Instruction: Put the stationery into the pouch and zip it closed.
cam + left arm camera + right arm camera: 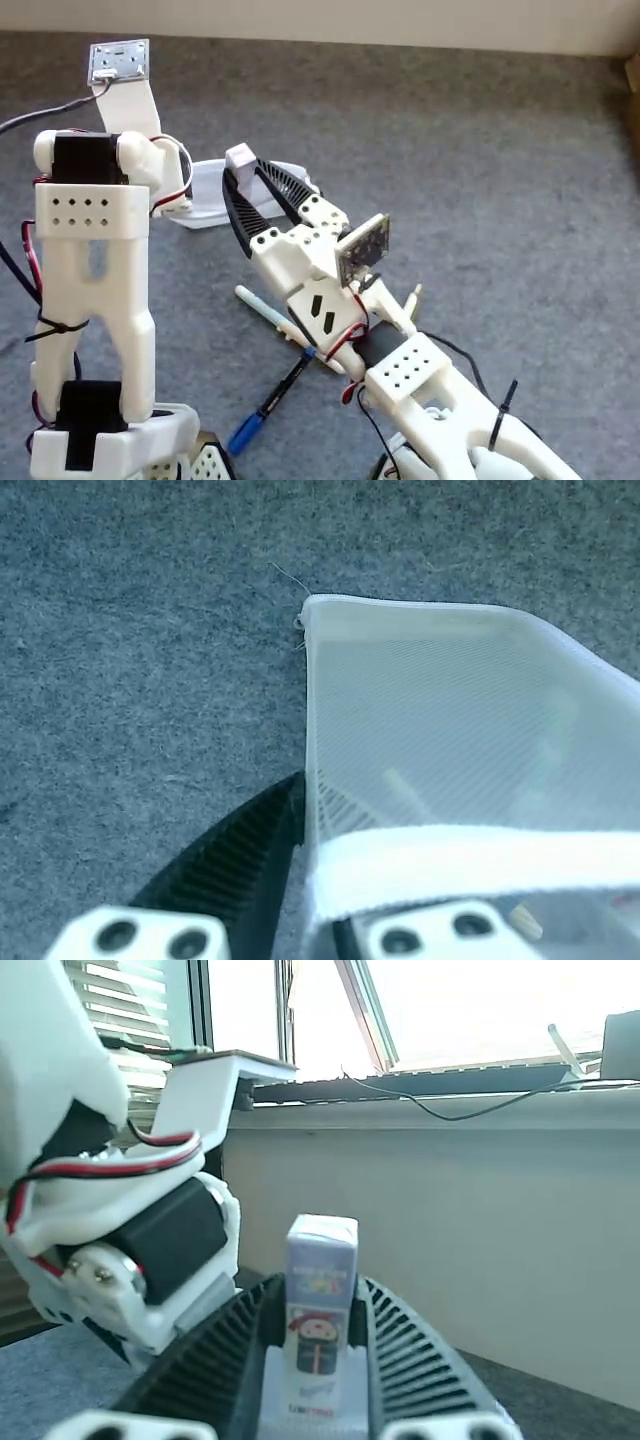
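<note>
Pouch: white mesh zip pouch (450, 730) is held up off the grey carpet (480, 150).
Left gripper: the left gripper (305, 820) is pinching the pouch's edge and holding it in place.
Right gripper: the right gripper (318, 1300) is squeezing a small white block eraser (240, 157) just over the pouch. It should be going well inside before letting go.
Pens: a white pen (262, 308) and a black pen with blue cap (268, 402) are lying beside the right arm, waiting.
</note>
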